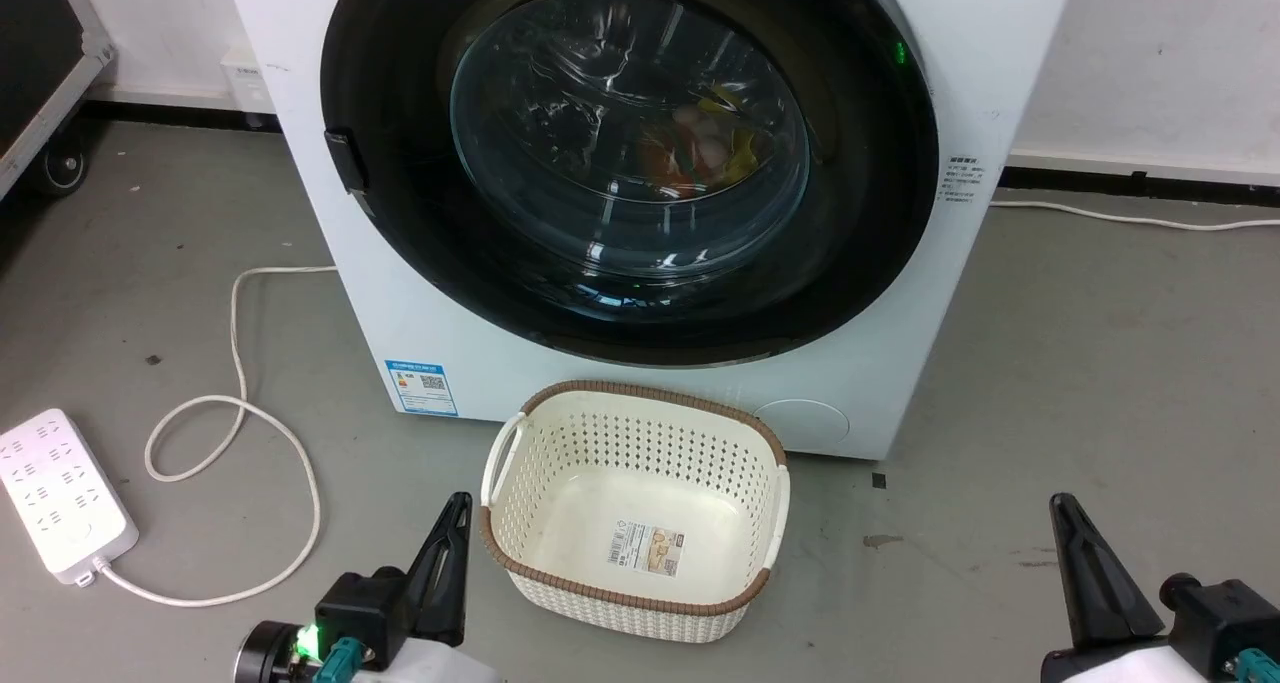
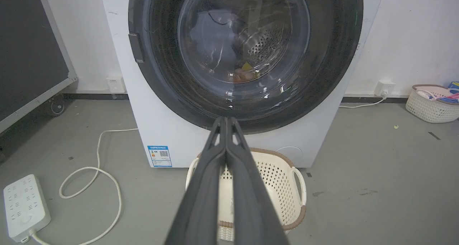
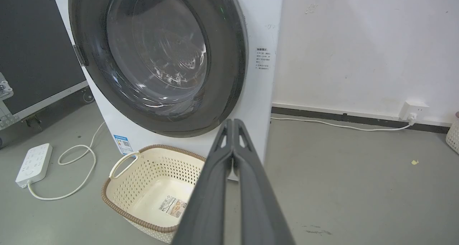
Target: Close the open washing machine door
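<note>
The white washing machine (image 1: 450, 343) stands against the wall. Its round glossy black washing machine door (image 1: 630, 153) lies flat against the front, with no gap visible around the rim, and coloured items show through the glass bowl. The door (image 2: 244, 51) fills the top of the left wrist view and appears at an angle, as door (image 3: 157, 58), in the right wrist view. My left gripper (image 1: 458, 508) is shut and holds nothing, low on the left, well short of the machine. My right gripper (image 1: 1062, 508) is shut and holds nothing, low on the right. Both show pressed-together fingers: left gripper (image 2: 226, 120), right gripper (image 3: 233, 121).
A cream perforated basket (image 1: 640, 393) with a brown rim sits on the floor right before the machine, between my arms. A white power strip (image 1: 60, 493) and its looped cable (image 1: 240, 413) lie to the left. A black wheeled case (image 1: 40, 63) stands far left. Another basket (image 2: 430, 105) sits by the right wall.
</note>
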### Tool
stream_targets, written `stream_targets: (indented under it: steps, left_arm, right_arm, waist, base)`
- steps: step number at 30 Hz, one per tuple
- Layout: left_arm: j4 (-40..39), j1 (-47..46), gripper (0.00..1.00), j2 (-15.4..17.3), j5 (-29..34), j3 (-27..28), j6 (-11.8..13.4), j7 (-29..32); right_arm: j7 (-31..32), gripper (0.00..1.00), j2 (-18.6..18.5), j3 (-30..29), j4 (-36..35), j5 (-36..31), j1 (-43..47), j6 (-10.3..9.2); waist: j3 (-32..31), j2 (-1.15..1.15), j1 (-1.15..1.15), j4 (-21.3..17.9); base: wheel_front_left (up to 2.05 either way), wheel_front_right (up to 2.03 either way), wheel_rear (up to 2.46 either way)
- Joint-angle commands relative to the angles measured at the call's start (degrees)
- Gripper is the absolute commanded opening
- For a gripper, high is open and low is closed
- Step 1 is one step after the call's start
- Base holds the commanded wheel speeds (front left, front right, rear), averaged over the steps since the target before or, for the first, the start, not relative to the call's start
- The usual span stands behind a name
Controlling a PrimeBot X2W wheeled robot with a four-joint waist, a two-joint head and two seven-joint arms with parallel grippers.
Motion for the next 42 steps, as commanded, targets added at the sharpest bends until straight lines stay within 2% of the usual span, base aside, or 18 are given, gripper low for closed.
stream_targets:
  steps: [1, 42]
  left_arm:
    - [-0.5, 0.0, 0.00, -0.2, 0.4, 0.4, 0.4, 0.3]
    - [-3.9, 0.0, 0.00, -0.6, 2.6, 3.2, 1.3, 5.1]
  right_arm:
    - [0.5, 0.00, 0.0, 0.2, -0.4, -0.4, -0.5, -0.01]
    - [5.1, 0.00, 0.1, 2.5, -2.1, -1.6, -1.8, -0.02]
  waist:
    - [0.0, 0.00, 0.00, 0.0]
    - [0.3, 0.00, 0.00, -0.2]
  base:
    - [0.00, 0.00, 0.00]
    - [0.00, 0.00, 0.00]
